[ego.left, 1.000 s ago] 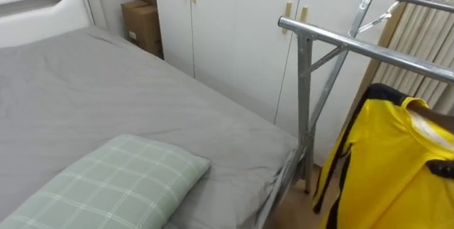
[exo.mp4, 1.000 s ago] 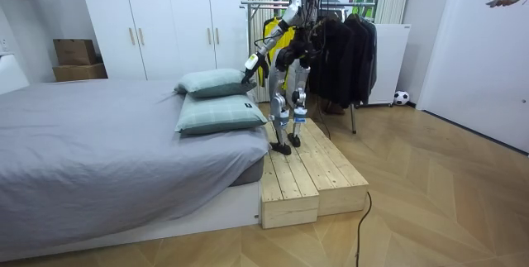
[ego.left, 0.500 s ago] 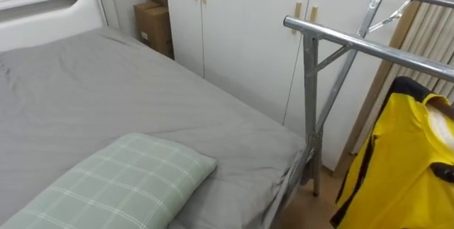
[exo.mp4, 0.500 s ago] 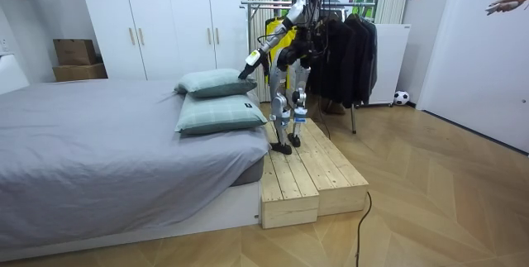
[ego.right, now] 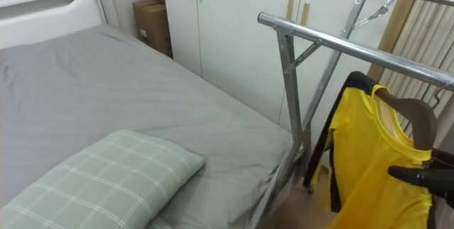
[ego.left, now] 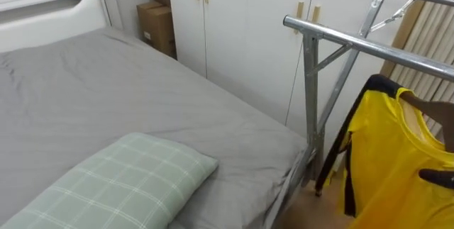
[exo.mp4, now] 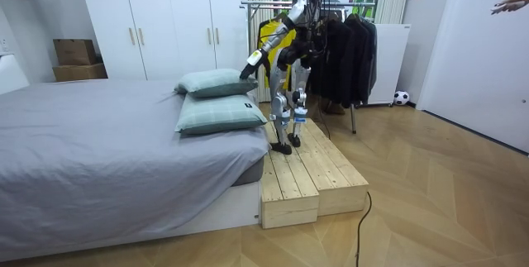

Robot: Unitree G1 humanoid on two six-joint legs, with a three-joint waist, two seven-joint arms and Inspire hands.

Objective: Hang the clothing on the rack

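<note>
A yellow shirt (ego.right: pixel 362 158) with dark trim hangs on a brown wooden hanger (ego.right: pixel 408 112) just under the metal rack's rail (ego.right: pixel 340 45), at the right of the eye views. My right hand (ego.right: pixel 425 177) is at the lower right, in front of the shirt. Its dark fingers are stretched out to the left and are not closed on the cloth. In the room view I stand on a wooden platform (exo.mp4: pixel 310 168) between bed and rack. My left hand (exo.mp4: pixel 247 72) reaches down towards the upper pillow with straight fingers.
The grey bed (ego.left: pixel 106 94) with a green checked pillow (ego.left: pixel 120 186) fills the left. White wardrobes (ego.left: pixel 248 30) and cardboard boxes (ego.left: pixel 157 23) stand behind. Dark clothes (exo.mp4: pixel 347 52) hang along the rack. A person's hand (exo.mp4: pixel 508 2) shows at the room view's right.
My right hand's fingers have gone from curled on the shirt to stretched out. The shirt has swung a little to the left and the hanger's shoulder now shows. The view has shifted slightly.
</note>
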